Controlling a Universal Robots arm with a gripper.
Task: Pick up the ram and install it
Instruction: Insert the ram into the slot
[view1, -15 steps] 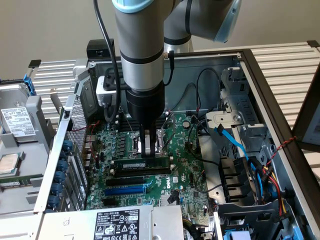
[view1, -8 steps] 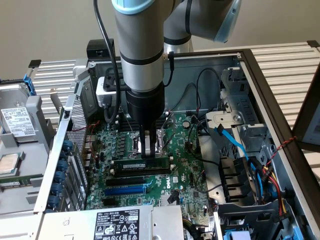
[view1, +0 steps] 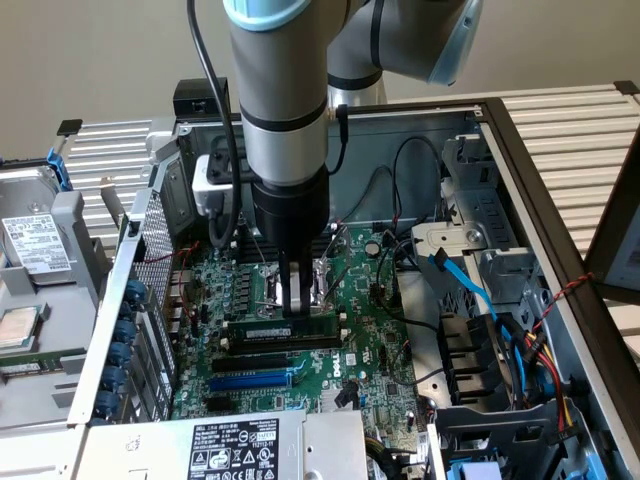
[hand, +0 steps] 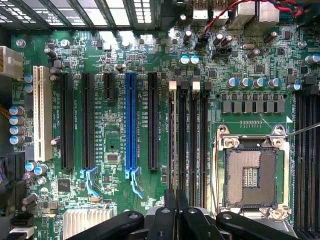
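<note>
The ram is a narrow green stick with a white label. It stands on edge across the large green motherboard, in line with the memory slots and at their height. My gripper comes straight down onto the stick's middle and is shut on it. In the wrist view the gripper has its black fingers pressed close together over the row of black memory slots. The stick is edge-on there and hard to tell from the slot beneath it.
Long black slots and a blue slot lie just in front of the ram. The open CPU socket sits beside the memory slots. Blue and black cables and drive cages crowd the exterior view's right. A labelled power supply sits in front.
</note>
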